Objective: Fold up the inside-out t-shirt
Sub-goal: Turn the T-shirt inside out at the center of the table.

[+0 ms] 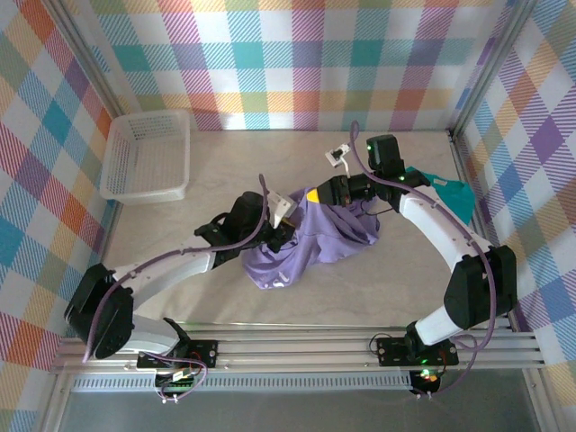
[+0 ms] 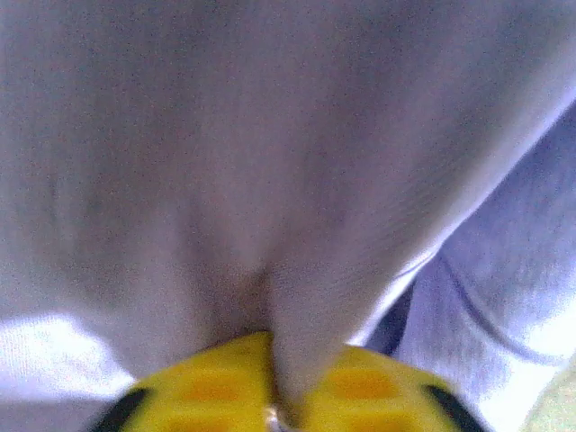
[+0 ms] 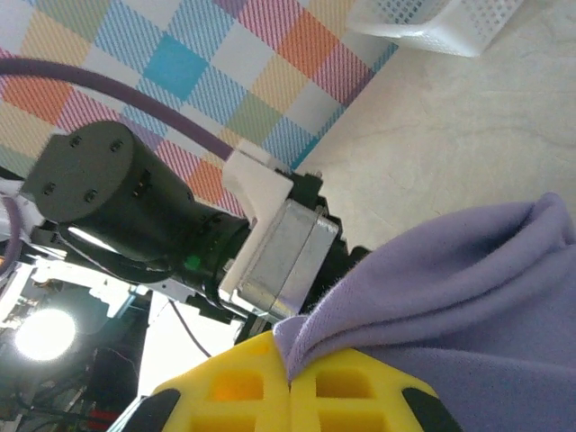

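The inside-out t-shirt (image 1: 315, 241) is a lavender heap bunched in the middle of the table, lifted between both arms. My left gripper (image 1: 286, 229) is buried in the shirt's left side. In the left wrist view its yellow fingers (image 2: 207, 387) are shut, with a fold of the lavender cloth (image 2: 270, 180) pinched between them. My right gripper (image 1: 312, 195) holds the shirt's upper edge just behind the left one. Its yellow fingers (image 3: 360, 387) are shut on an edge of the shirt (image 3: 450, 279), close to the left arm's wrist (image 3: 135, 207).
A white basket (image 1: 147, 155) stands at the back left, also seen as the basket (image 3: 432, 22) in the right wrist view. A teal-green t-shirt (image 1: 453, 193) lies at the right edge behind the right arm. Bare tabletop (image 1: 180, 288) lies in front of the heap.
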`<move>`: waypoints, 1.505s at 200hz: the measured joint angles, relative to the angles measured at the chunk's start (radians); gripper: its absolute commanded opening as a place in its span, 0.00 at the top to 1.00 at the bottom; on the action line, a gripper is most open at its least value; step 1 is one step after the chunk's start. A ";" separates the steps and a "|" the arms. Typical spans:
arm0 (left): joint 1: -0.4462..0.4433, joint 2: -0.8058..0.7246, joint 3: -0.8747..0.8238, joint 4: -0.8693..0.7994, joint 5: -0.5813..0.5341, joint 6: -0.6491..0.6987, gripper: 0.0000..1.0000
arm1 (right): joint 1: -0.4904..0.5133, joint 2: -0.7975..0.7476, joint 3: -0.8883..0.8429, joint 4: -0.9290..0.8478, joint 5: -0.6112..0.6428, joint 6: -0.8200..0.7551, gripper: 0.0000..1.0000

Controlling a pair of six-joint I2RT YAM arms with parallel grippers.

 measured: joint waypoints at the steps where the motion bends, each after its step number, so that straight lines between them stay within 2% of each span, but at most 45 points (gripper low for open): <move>1: 0.000 0.001 0.002 0.001 0.001 -0.002 1.00 | 0.000 0.000 0.000 -0.002 0.003 -0.002 1.00; 7: 0.000 0.009 0.013 0.005 0.003 -0.013 1.00 | 0.000 0.000 0.008 -0.032 0.049 -0.009 1.00; 21: 0.008 0.010 0.043 0.003 0.023 -0.066 1.00 | 0.007 -0.001 0.039 -0.107 0.251 -0.029 0.85; 46: 0.053 -0.011 0.093 -0.023 0.102 -0.232 1.00 | 0.076 -0.039 0.045 -0.171 0.788 -0.082 0.63; 59: 0.096 -0.040 0.098 -0.052 0.145 -0.338 1.00 | 0.144 -0.079 0.025 -0.165 1.010 -0.123 0.55; 67: 0.117 -0.058 0.098 -0.068 0.167 -0.396 1.00 | 0.188 -0.113 0.000 -0.146 1.085 -0.160 0.51; 75: 0.134 -0.073 0.098 -0.084 0.185 -0.446 1.00 | 0.222 -0.158 -0.034 -0.121 1.098 -0.192 0.49; 107: 0.145 -0.130 0.092 -0.120 0.238 -0.570 1.00 | 0.291 -0.341 -0.216 -0.001 0.917 -0.237 0.38; 132: 0.145 -0.177 0.090 -0.124 0.271 -0.603 1.00 | 0.328 -0.327 -0.303 0.071 0.887 -0.218 0.38; 139: 0.145 -0.188 0.090 -0.124 0.277 -0.605 1.00 | 0.335 -0.294 -0.307 0.079 0.884 -0.215 0.44; 160: 0.145 -0.218 0.090 -0.128 0.290 -0.604 1.00 | 0.341 -0.197 -0.306 0.126 0.860 -0.209 0.83; 169: 0.145 -0.227 0.090 -0.136 0.289 -0.601 1.00 | 0.340 -0.175 -0.304 0.128 0.840 -0.205 0.95; 176: 0.145 -0.233 0.090 -0.148 0.282 -0.596 1.00 | 0.336 -0.169 -0.303 0.127 0.819 -0.204 1.00; 186: 0.145 -0.240 0.090 -0.175 0.254 -0.583 1.00 | 0.323 -0.176 -0.302 0.126 0.770 -0.209 1.00; 199: 0.145 -0.246 0.090 -0.217 0.179 -0.567 1.00 | 0.285 -0.204 -0.303 0.128 0.646 -0.196 1.00; 226: 0.144 -0.246 0.090 -0.327 -0.071 -0.528 0.71 | 0.183 -0.287 -0.329 0.233 0.349 -0.123 1.00; 251: 0.135 -0.249 0.088 -0.374 -0.198 -0.488 0.44 | 0.169 -0.296 -0.370 0.395 0.190 -0.013 1.00; 271: 0.113 -0.328 0.003 -0.307 -0.164 -0.455 0.27 | 0.169 -0.266 -0.374 0.450 0.132 0.038 1.00; 301: 0.102 -0.442 -0.092 -0.227 -0.006 -0.410 0.22 | 0.165 -0.222 -0.349 0.435 0.069 0.036 1.00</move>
